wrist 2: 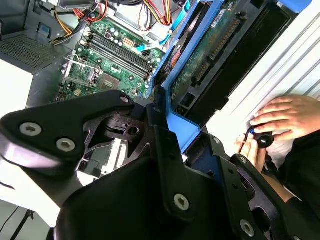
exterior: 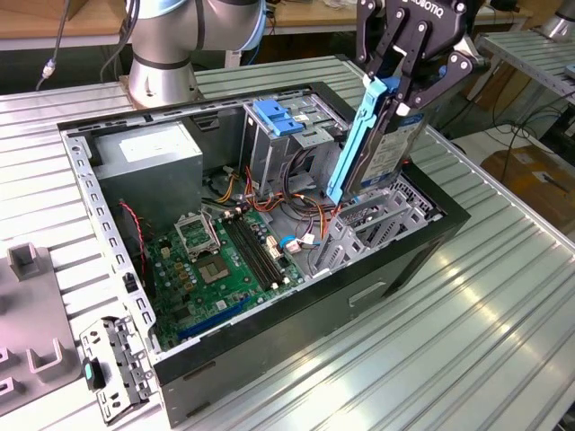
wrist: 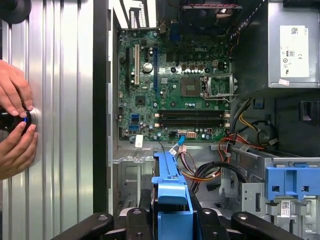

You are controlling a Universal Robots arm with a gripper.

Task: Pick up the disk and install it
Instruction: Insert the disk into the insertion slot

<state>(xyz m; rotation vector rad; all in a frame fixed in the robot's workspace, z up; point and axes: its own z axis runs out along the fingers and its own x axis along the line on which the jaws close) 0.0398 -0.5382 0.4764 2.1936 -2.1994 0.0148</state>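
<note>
- holding the disk point(exterior: 395, 153) on edge, the gripper point(exterior: 400, 94) fingers point(exterior: 431, 81) clench its blue carrier point(exterior: 357, 144).
- disk hangs above the open computer case point(exterior: 296, 337).

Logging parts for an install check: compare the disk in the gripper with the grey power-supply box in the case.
Pose: the disk hangs on edge, tilted, in the gripper over the case; the power-supply box sits flat in a case corner.
Look: the disk is dark with a blue rail; the box is grey with a white sticker.
Size: the disk is slimmer, the box bulkier.
Both are rectangular.
</note>
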